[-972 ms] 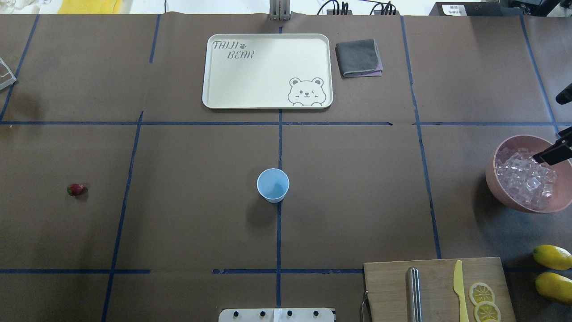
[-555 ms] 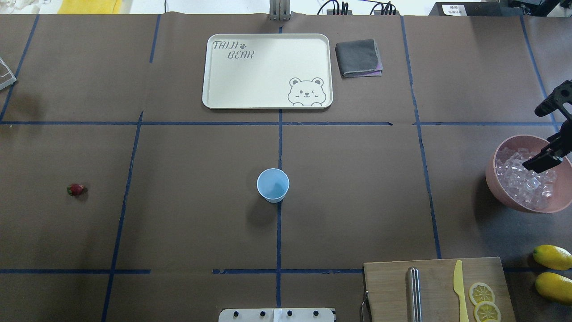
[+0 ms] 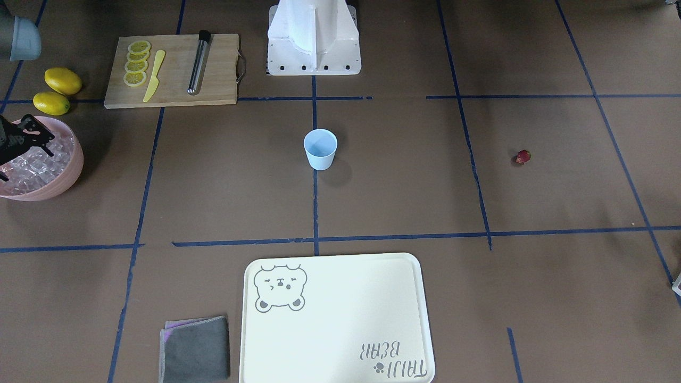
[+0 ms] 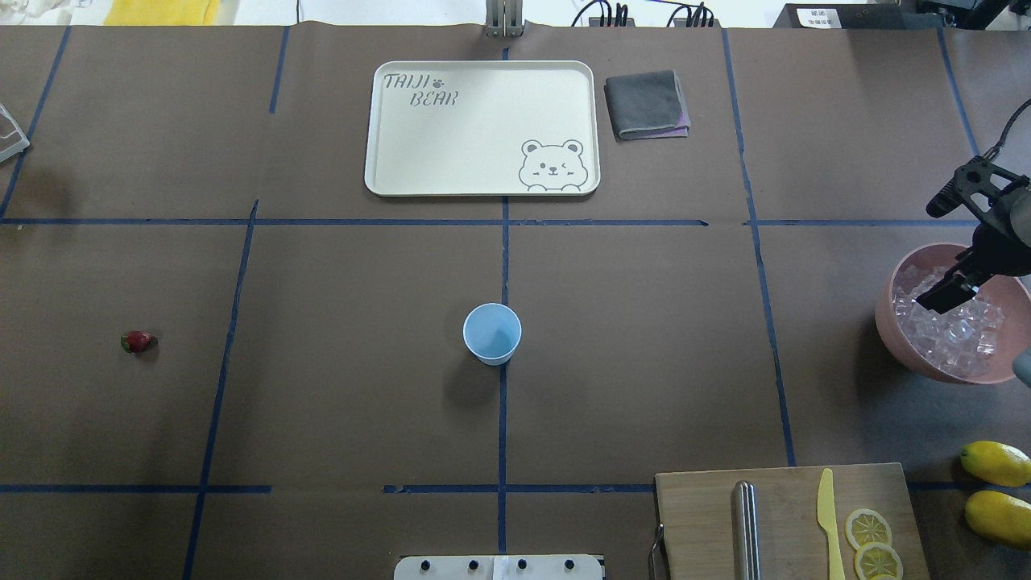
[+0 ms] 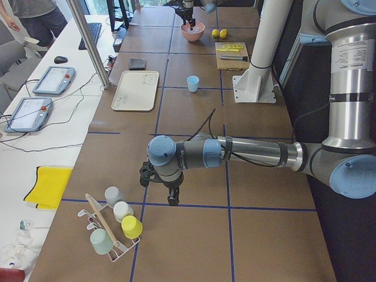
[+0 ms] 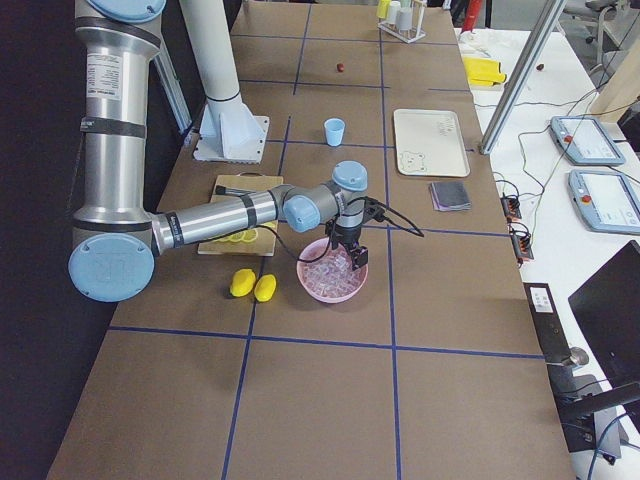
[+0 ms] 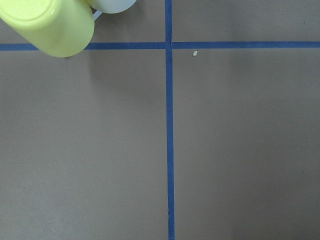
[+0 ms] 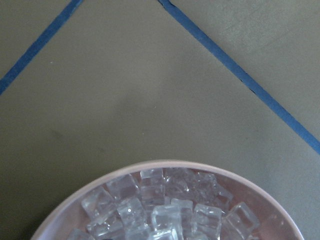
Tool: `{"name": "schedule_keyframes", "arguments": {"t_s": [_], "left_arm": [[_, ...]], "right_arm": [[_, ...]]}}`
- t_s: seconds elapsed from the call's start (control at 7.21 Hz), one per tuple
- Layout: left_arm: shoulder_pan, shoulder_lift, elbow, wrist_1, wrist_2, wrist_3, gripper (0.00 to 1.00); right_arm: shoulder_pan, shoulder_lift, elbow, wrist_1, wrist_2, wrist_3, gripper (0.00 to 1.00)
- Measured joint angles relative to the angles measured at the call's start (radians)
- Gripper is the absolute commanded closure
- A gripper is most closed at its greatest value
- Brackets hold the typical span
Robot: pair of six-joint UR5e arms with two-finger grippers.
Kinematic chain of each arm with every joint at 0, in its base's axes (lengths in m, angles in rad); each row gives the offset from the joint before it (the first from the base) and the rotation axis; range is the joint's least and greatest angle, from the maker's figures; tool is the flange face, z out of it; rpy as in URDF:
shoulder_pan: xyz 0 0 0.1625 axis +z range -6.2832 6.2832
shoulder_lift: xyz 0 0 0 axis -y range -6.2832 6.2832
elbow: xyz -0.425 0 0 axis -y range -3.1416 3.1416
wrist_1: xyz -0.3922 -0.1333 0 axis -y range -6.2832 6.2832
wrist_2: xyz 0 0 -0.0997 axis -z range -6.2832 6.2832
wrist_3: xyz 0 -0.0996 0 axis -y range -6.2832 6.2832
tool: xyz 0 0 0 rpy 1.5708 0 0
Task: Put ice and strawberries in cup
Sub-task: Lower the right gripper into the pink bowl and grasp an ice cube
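Note:
The light-blue cup (image 4: 492,332) stands upright near the table's middle, also seen from the front (image 3: 320,149). One dark-red strawberry (image 4: 137,341) lies alone far to the left (image 3: 522,156). Clear ice (image 4: 954,334) fills a pink bowl (image 4: 892,318) at the right edge, and the right wrist view looks down on the ice (image 8: 160,210). My right gripper (image 4: 934,251) hangs open over the bowl's far side, one finger above the cubes and the other beyond the rim. My left gripper (image 5: 171,198) points down at bare table near a cup rack; it is open.
A wooden board (image 4: 701,515) with lemon slices, a yellow knife and a metal rod sits front right, two lemons (image 4: 997,463) beside it. A cream tray (image 4: 483,129) and grey cloth (image 4: 648,105) lie at the back. A rack of coloured cups (image 5: 114,229) stands by the left gripper.
My right gripper has come in from the right edge, moving left over the pink bowl, with more of its wrist now showing. The cup and the strawberry have not moved.

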Motion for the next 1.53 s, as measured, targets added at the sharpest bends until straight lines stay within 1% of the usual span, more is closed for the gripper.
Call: {"name": "schedule_keyframes", "arguments": {"t_s": [0.56,0.69,0.83,0.97,1.11,1.53], "left_arm": [[0.003,0.0,0.0,0.0,0.0,0.0,0.0],[0.003,0.0,0.0,0.0,0.0,0.0,0.0],[0.003,0.0,0.0,0.001,0.0,0.001,0.0],[0.003,0.0,0.0,0.001,0.0,0.0,0.0],[0.003,0.0,0.0,0.0,0.0,0.0,0.0],[0.003,0.0,0.0,0.0,0.0,0.0,0.0]], "right_arm": [[-0.005,-0.004,0.0,-0.005,0.01,-0.001,0.2],[-0.008,-0.006,-0.002,-0.008,0.009,-0.002,0.25],[-0.013,-0.008,-0.004,-0.01,0.008,-0.002,0.47],[-0.016,-0.009,-0.004,-0.011,0.008,-0.002,0.77],[-0.018,-0.009,-0.004,-0.012,0.009,-0.002,0.96],[-0.012,-0.012,0.013,-0.012,0.012,-0.001,0.97]]}}
